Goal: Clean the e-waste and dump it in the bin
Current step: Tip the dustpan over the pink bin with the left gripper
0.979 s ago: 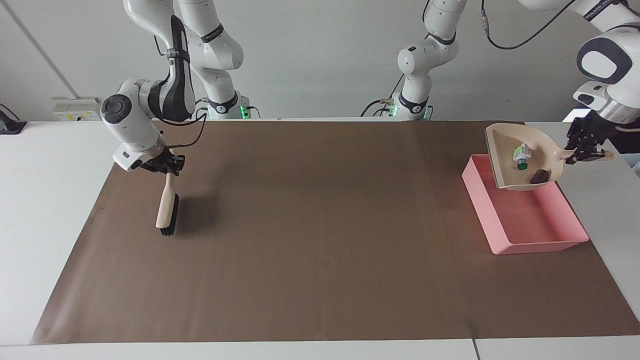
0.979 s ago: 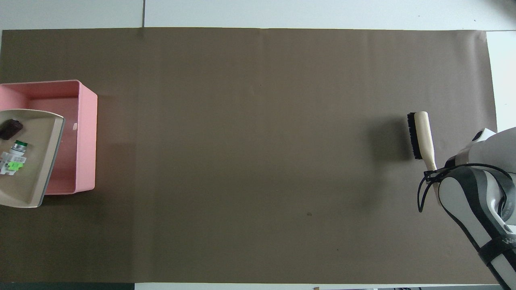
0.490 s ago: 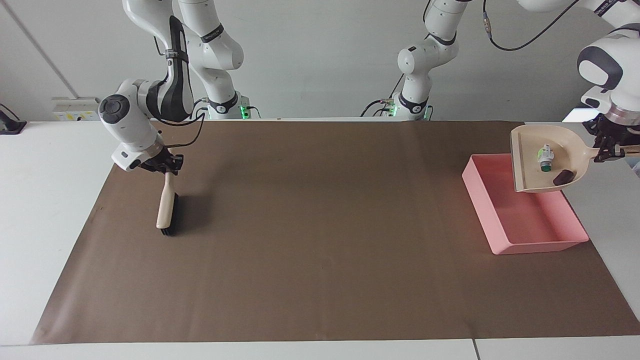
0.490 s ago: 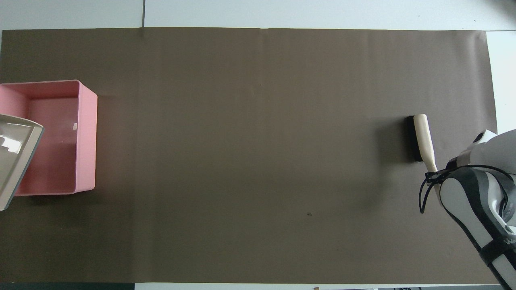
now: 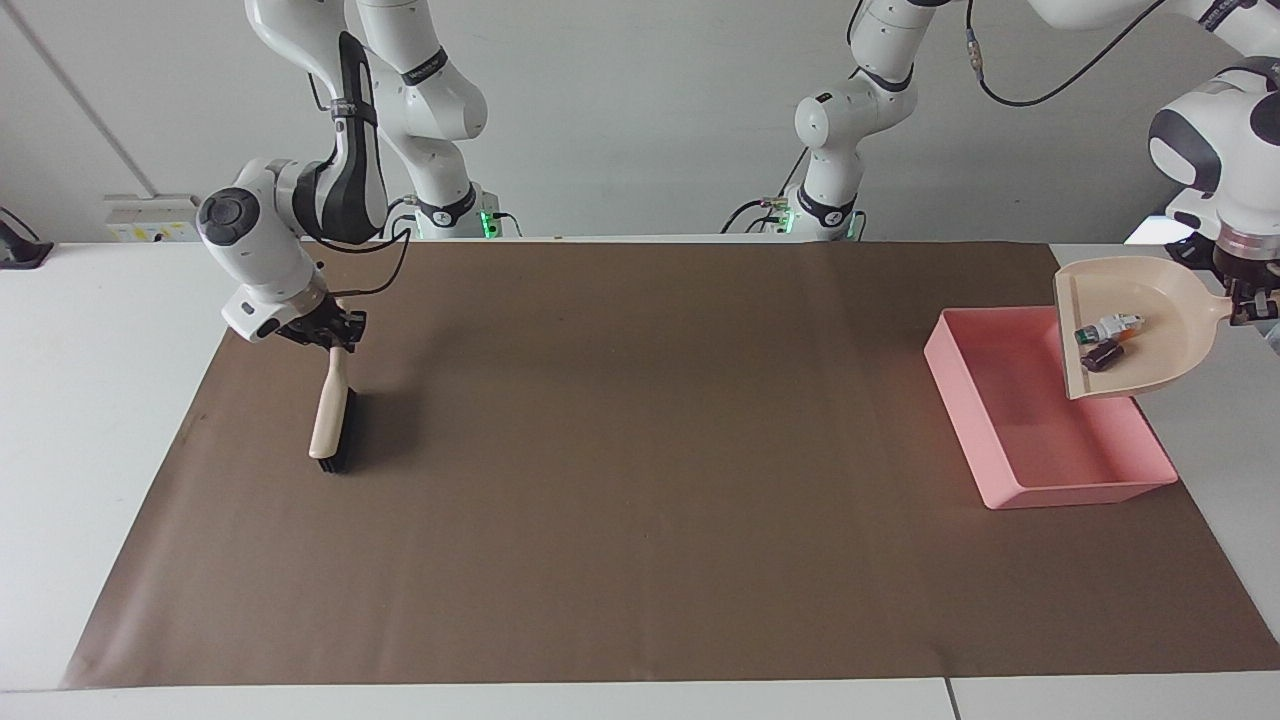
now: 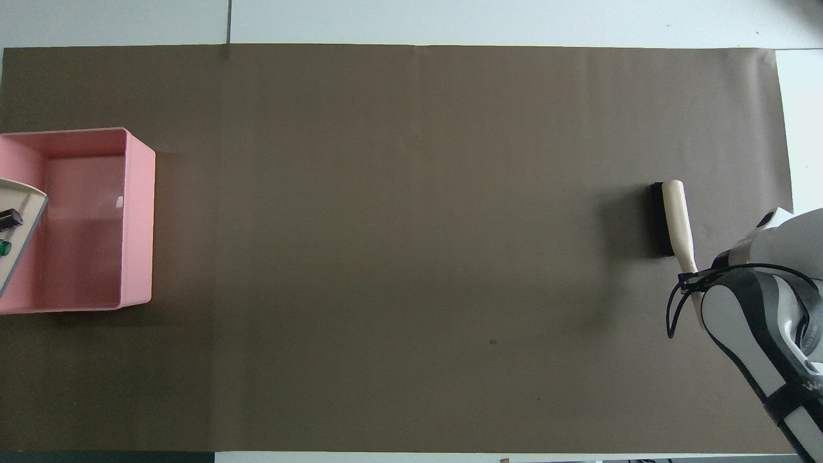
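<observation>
Tipping dustpan (image 5: 1140, 325) over bin (image 5: 1040, 455): left gripper (image 5: 1243, 300) fingers pinch handle so e-waste (image 5: 1105, 340) slides out; right gripper (image 5: 335, 335) fingers pinch brush (image 5: 330, 420), parked well apart from bin.

e-waste (image 5: 1106, 341): white piece, dark cylinder, in raised dustpan (image 5: 1160, 310) | bin (image 5: 1030, 490): pink tray, left arm's end

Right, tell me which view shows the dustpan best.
The facing view: the whole dustpan shows there, tilted over the bin, with both e-waste pieces in it. The overhead view catches only its edge at the frame border.
</observation>
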Robot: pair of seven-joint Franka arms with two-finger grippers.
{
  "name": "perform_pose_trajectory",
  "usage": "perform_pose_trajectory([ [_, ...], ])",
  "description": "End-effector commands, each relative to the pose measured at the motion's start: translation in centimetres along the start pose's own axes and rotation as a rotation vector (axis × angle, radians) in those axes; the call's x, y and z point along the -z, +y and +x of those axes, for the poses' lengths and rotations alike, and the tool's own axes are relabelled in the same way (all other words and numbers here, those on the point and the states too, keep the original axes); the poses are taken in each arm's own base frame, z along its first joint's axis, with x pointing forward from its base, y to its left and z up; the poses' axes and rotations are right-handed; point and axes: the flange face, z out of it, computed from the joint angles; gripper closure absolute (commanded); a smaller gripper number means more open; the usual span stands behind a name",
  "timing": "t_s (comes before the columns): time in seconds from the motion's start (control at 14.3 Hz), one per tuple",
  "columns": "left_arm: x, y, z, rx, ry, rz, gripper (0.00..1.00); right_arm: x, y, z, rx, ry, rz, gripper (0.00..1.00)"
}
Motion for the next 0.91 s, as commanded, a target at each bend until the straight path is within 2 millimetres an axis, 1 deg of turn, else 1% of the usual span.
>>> perform_pose_trajectory([
  [0.0, 1.1, -1.6, 2.1, -0.006, -0.119, -0.019, 1.0, 0.2, -0.1, -0.6, -0.037, 0.02, -0.018, 0.7],
  [0.07, 1.1, -1.8, 2.7, 0.014, -0.152, -0.029, 1.0, 0.2, -0.1, -0.6, -0.041, 0.02, -0.018, 0.69],
  [0.14, 1.1, -1.8, 2.7, 0.027, -0.166, -0.032, 1.0, 0.2, -0.1, -0.6, -0.039, 0.019, -0.018, 0.64],
  [0.21, 1.2, -1.8, 2.7, 0.027, -0.169, -0.032, 1.0, 0.3, -0.2, -0.5, -0.036, 0.021, -0.019, 0.55],
  [0.28, 1.1, -1.8, 2.7, 0.024, -0.175, -0.031, 1.0, 0.3, -0.2, -0.5, -0.036, 0.016, -0.017, 0.42],
  [0.35, 1.2, -1.9, 2.6, 0.016, -0.19, -0.031, 1.0, 0.4, -0.3, -0.4, -0.035, 0.012, -0.017, 0.22],
  [0.42, 1.3, -2.0, 2.7, 0.009, -0.205, -0.034, 1.0, 1.0, -0.3, 0.0, -0.035, 0.02, -0.015, 0.0],
  [0.56, 1.9, -2.5, 3.1, 0.01, -0.25, -0.037, 1.0, 2.7, -0.1, 0.9, -0.044, 0.027, -0.01, 0.01],
  [0.63, 2.1, -2.7, 3.1, -0.003, -0.273, -0.042, 1.0, 4.2, 0.0, 1.4, -0.045, 0.034, -0.012, 0.01],
  [0.77, 2.8, -3.1, 3.2, -0.037, -0.327, -0.05, 1.0, 7.9, 0.4, 2.4, -0.043, 0.064, -0.022, 0.01],
  [0.84, 3.0, -3.2, 3.0, -0.051, -0.356, -0.058, 1.0, 9.8, 0.6, 2.6, -0.044, 0.095, -0.029, 0.01],
])
